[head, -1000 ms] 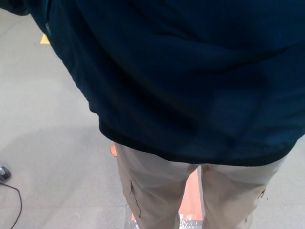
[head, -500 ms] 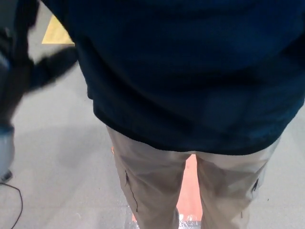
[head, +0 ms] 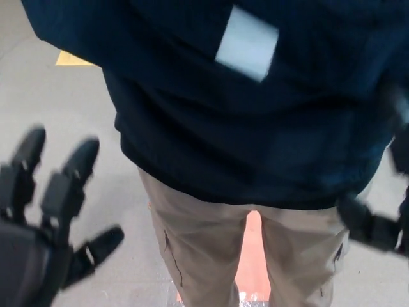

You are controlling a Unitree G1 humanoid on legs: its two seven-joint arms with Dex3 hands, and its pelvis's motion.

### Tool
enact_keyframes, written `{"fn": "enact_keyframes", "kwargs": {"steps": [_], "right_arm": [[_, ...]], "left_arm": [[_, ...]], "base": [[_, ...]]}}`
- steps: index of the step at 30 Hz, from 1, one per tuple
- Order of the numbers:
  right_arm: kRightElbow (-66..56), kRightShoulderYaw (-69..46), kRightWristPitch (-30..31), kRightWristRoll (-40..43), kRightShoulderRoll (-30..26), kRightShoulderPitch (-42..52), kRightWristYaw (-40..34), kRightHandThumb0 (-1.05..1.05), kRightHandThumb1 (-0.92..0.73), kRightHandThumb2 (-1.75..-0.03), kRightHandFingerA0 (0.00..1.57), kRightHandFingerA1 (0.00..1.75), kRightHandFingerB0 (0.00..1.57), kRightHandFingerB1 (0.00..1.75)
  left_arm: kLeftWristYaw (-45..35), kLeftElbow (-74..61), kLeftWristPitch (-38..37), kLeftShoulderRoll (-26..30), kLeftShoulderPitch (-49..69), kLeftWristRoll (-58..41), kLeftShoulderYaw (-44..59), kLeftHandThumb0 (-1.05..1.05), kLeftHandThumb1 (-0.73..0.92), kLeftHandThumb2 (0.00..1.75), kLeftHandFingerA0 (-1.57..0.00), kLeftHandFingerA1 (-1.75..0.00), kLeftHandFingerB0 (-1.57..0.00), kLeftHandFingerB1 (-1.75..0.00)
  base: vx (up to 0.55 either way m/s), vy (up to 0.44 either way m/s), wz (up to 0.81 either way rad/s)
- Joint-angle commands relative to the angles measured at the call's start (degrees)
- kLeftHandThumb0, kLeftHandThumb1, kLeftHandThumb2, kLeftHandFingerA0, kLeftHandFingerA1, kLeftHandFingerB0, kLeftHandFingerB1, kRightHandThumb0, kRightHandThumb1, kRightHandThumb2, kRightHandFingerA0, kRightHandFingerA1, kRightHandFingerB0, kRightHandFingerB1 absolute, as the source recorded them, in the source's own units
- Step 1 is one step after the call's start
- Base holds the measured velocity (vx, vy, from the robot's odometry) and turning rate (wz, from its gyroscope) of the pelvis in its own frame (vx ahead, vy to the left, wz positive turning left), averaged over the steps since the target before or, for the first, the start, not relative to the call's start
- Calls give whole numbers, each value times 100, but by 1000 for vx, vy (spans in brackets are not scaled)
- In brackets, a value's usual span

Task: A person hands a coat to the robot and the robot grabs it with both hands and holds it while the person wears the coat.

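Left hand [head: 45, 217] is seen with fingers spread, empty, clear of the coat [head: 255, 109]. Right hand [head: 377, 224] blurred at the coat's hem; finger state cannot be told.

coat [head: 255, 115]: dark navy cloth, matt, soft fleecy look | trousers [head: 204, 249]: beige woven cloth, matt | left hand [head: 45, 211]: black hard plastic, slight sheen | floor [head: 70, 128]: grey, smooth, matt
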Motion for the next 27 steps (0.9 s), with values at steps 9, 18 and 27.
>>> {"fn": "enact_keyframes", "kwargs": {"steps": [9, 18, 27], "right_arm": [[1780, 654, -274, -582, -227, 492, -215, -65, -86, -66, 10, 30, 10, 20], [2130, 741, 375, -460, -341, 516, 521, -69, -70, -104, 3, 38, 2, 28], [2043, 926, 923, -376, -346, 660, 1240, -78, -74, -104, 6, 36, 6, 24]], "left_arm": [[1443, 2702, 246, 239, -225, 755, -907, -65, 83, 65, -20, -34, -21, -28], [1034, 3574, 749, 234, -660, 609, -1257, -67, 84, 66, -23, -33, -22, -28], [746, 3727, 1016, 305, -538, 385, -1286, -66, 84, 66, -29, -34, -26, -30]], "base": [[0, 0, 0], [0, 0, 0], [0, 0, 0]]}}
